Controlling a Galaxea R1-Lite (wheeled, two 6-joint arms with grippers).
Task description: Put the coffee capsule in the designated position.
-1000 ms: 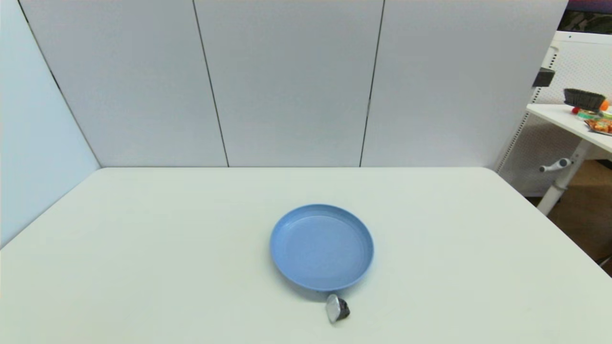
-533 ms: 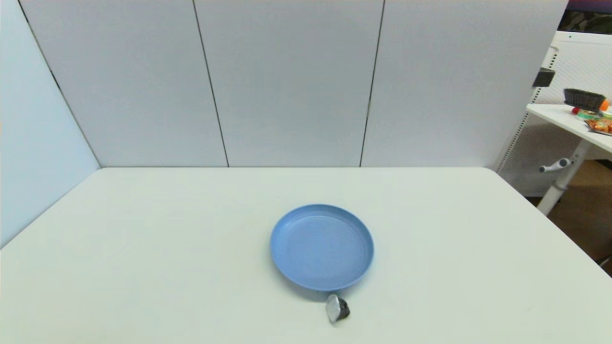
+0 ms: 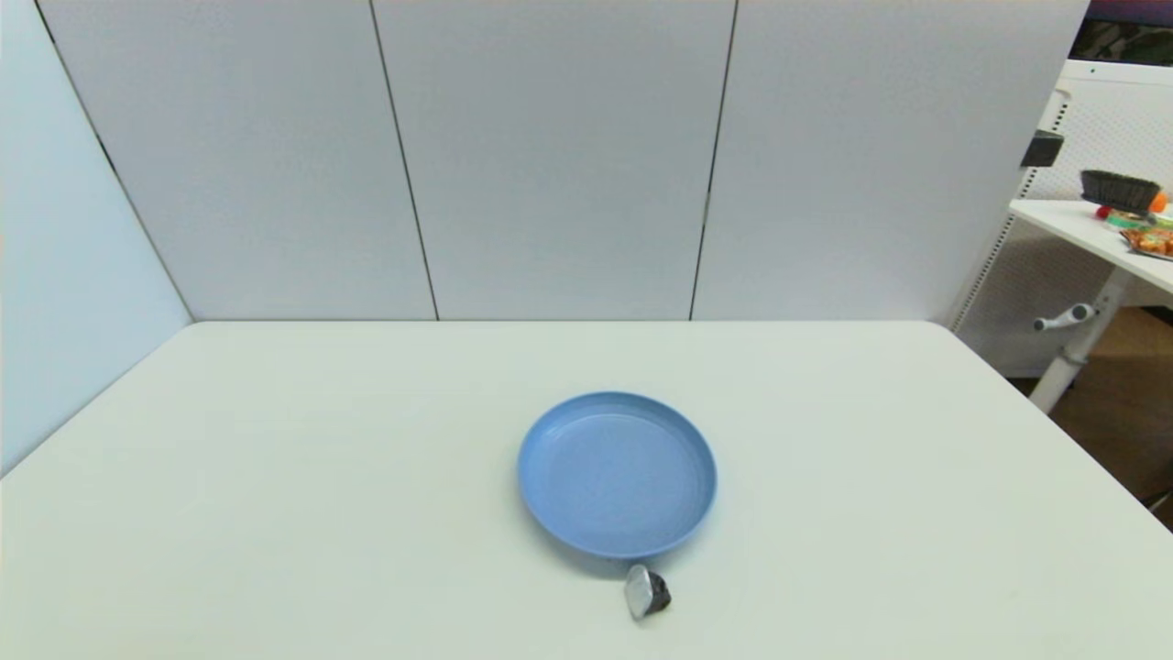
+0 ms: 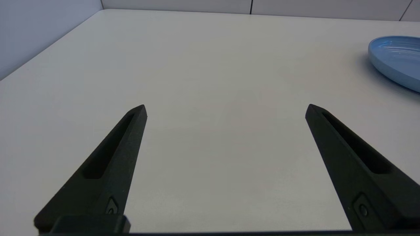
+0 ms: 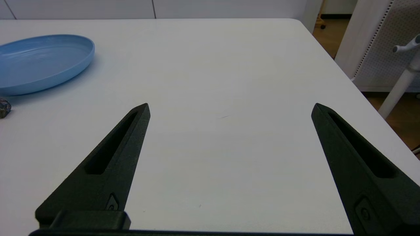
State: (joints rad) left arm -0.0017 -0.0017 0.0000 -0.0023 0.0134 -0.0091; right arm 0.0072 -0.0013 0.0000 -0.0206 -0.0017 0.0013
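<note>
The coffee capsule [image 3: 647, 592] lies on its side on the white table, its silver foil face turned left and its dark body to the right. It rests just in front of the near rim of the blue plate [image 3: 617, 474], which holds nothing. A sliver of the capsule [image 5: 4, 108] shows in the right wrist view, next to the plate [image 5: 42, 62]. The plate's edge [image 4: 397, 60] also shows in the left wrist view. Both arms are out of the head view. My left gripper [image 4: 226, 109] and right gripper [image 5: 231, 108] are open over bare table, well apart from the capsule.
Grey panels wall the table [image 3: 275, 477] at the back and left. Its right edge [image 3: 1054, 440] drops to the floor. A second white table [image 3: 1113, 234] with a black brush and small items stands beyond it on the right.
</note>
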